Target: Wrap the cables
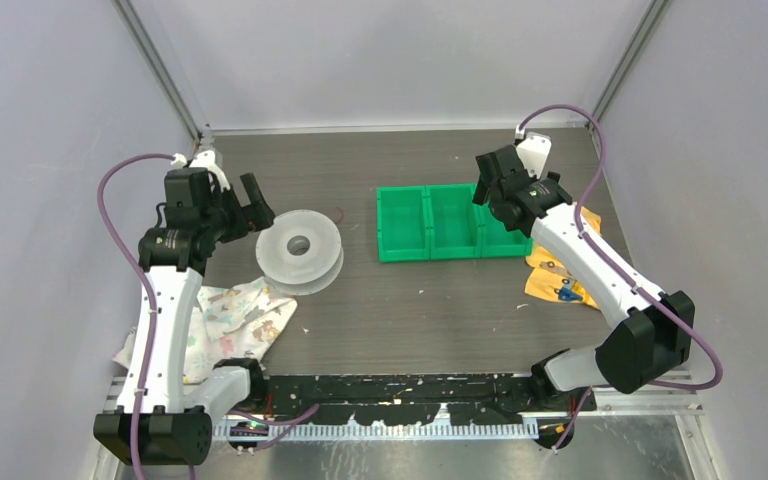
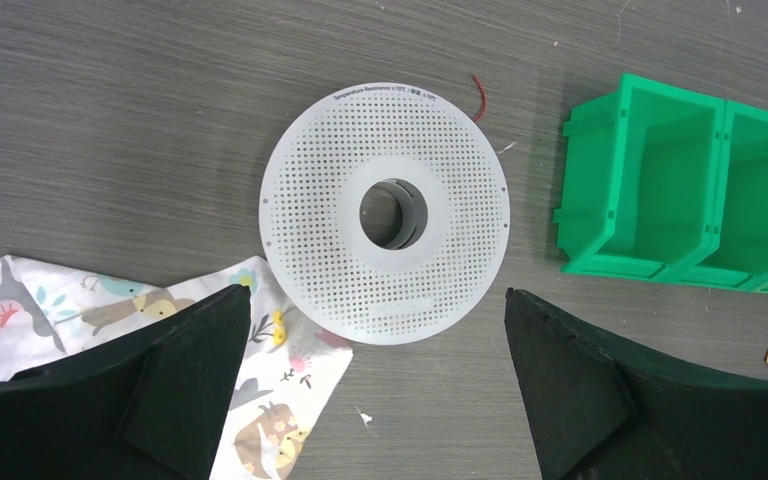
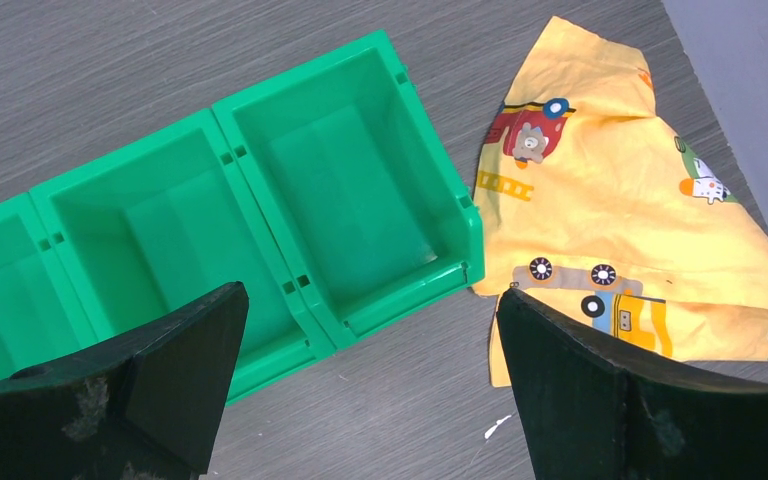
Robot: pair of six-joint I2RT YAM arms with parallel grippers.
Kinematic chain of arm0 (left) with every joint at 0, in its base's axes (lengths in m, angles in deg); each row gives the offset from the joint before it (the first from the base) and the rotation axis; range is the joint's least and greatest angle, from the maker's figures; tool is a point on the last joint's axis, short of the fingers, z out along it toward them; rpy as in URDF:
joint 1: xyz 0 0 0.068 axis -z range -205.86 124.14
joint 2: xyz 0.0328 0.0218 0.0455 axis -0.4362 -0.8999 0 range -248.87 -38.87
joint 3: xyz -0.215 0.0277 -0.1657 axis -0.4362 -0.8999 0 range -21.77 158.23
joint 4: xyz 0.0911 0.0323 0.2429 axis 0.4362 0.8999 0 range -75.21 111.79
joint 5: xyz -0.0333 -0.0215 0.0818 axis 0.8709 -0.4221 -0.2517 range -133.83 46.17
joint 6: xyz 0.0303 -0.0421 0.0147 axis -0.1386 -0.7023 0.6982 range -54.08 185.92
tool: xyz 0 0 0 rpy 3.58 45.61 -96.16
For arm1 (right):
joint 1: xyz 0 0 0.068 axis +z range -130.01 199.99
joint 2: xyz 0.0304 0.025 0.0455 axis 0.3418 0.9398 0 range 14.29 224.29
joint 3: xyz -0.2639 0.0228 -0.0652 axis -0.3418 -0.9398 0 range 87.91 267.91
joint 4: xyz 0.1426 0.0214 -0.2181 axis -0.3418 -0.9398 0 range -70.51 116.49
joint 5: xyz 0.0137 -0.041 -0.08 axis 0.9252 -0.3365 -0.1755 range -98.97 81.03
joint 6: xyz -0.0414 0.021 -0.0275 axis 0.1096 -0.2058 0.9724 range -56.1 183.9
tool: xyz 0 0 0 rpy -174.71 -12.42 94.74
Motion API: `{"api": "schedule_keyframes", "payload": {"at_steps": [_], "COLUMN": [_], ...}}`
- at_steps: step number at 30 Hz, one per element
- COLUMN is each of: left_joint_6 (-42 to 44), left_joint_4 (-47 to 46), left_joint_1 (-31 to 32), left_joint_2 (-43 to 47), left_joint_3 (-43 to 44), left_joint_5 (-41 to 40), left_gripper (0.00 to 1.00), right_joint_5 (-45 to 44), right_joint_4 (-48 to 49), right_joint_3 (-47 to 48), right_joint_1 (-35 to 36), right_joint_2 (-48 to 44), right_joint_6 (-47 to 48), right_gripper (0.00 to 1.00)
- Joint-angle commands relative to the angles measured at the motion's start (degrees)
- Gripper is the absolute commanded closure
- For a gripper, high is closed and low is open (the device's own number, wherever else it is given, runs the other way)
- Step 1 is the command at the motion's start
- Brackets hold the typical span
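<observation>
Cables (image 2: 477,95): showing only as one short, curved red end, peeking out at the upper right rim of the white perforated spool (image 2: 385,210) in the left wrist view, a little left of centre in the overhead view; lying loose on the grey table (image 2: 160,120), with the rest either hidden under the flange or too fine to make out. Likely handling as something very light, limp and springy, far thinner than a finger, so probably slipping out of a careless pinch and kinking rather than breaking. Best taking hold at the free red end, where it is standing clear of the rim, closing fully across the strand, not along it; steadying the spool by its flange edge or hub hole while winding, since so light a reel is likely to slide. Hovering above the spool with the left gripper (image 2: 377,295), tilted well over, jaws spread wide and holding nothing, the spool sitting between and just beyond the two dark fingers, the animal-print cloth (image 2: 50,300) lying under the lower left finger. Reaching out at the upper right of the overhead view with the right gripper (image 3: 372,292), elbow bent low at the lower right, jaws likewise wide and empty, looking down on the right-hand end of the green bins (image 3: 260,230), with the yellow cloth (image 3: 620,200) just beside them, well apart from the strand.
</observation>
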Motion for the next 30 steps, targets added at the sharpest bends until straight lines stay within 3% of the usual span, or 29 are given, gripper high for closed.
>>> {"api": "schedule_keyframes", "payload": {"at_steps": [1, 30], "left_joint_6": [1.2, 1.09], "left_joint_4": [-1.2, -0.99], "left_joint_1": [-0.11, -0.12], "left_joint_2": [-0.25, 0.4], "left_joint_3": [2.07, 1.54], "left_joint_5": [1.21, 1.19], "left_gripper": [0.0, 0.0], "right_joint_5": [-0.12, -0.41], "right_joint_4": [2.33, 2.07], "right_joint_3": [-0.15, -0.12], "right_joint_1": [0.0, 0.03], "right_joint_2": [-1.08, -1.26], "right_joint_6": [0.12, 0.33], "right_gripper": [0.0, 0.0]}}
